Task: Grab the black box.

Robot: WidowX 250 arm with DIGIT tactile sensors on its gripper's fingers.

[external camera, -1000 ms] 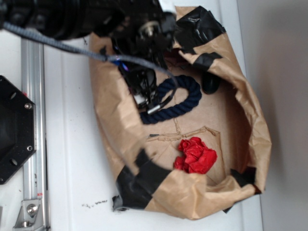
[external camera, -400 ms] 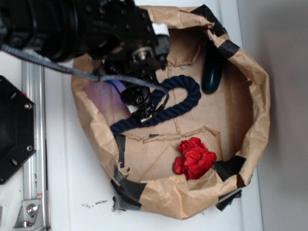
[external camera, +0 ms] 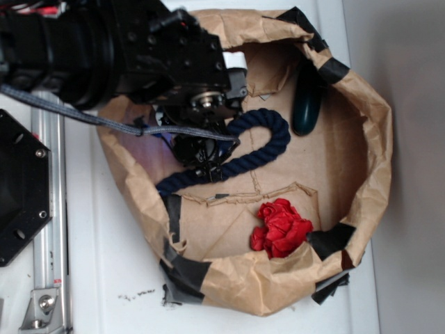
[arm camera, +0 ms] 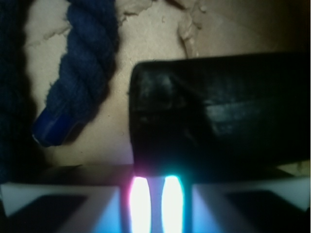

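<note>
The black box (arm camera: 218, 107) fills the right half of the wrist view, glossy, lying on brown paper just beyond my gripper (arm camera: 154, 204). Two bright glowing strips sit between the pale finger parts at the bottom edge. How the jaws stand is not clear. In the exterior view my gripper (external camera: 201, 156) is low inside the paper bag (external camera: 368, 139), over the navy rope (external camera: 257, 146), and it hides the box. The rope's capped end (arm camera: 53, 131) lies left of the box.
A dark green oval object (external camera: 306, 104) leans against the bag's far wall. A red wad (external camera: 280, 228) lies near the front wall. Black tape patches the crumpled rim. A metal rail (external camera: 49, 209) and a black mount (external camera: 21, 188) stand to the left.
The bag's wall, squashed inward a second ago, has spread open. My gripper has moved down and slightly left inside the bag, over the rope's near end.
</note>
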